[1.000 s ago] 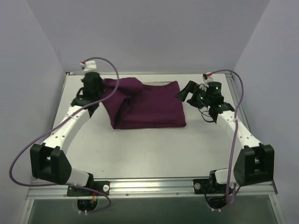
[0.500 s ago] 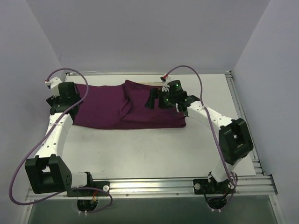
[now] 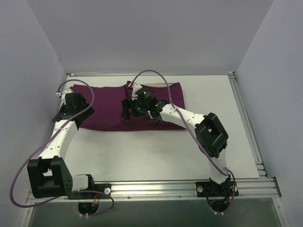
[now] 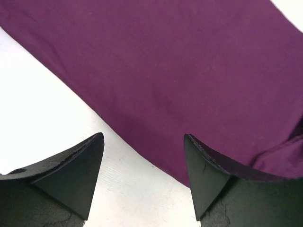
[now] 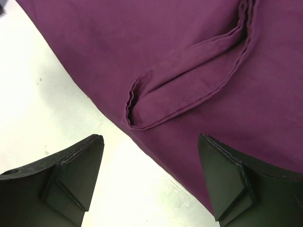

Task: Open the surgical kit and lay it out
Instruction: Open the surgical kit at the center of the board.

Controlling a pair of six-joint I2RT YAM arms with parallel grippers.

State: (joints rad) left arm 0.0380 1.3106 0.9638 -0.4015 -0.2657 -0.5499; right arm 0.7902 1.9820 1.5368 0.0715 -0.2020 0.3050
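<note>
Okay, unwrap step, partly done, I'd say. Maroon cloth wrap [image 3: 106, 106] lies on the table [image 3: 156, 151]; tray and instruments not visible. My left gripper [image 4: 142, 138] hangs open and empty over the wrap's left near edge. Right gripper [image 5: 149, 138] is also open and empty above a folded ridge [image 5: 189, 80] mid-wrap. Next, probably: pinch that ridge shallowly and peel it open.

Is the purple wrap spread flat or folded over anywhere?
Partly spread: the wrap lies flat at left, but a folded flap sits mid-cloth below the right claw.
</note>
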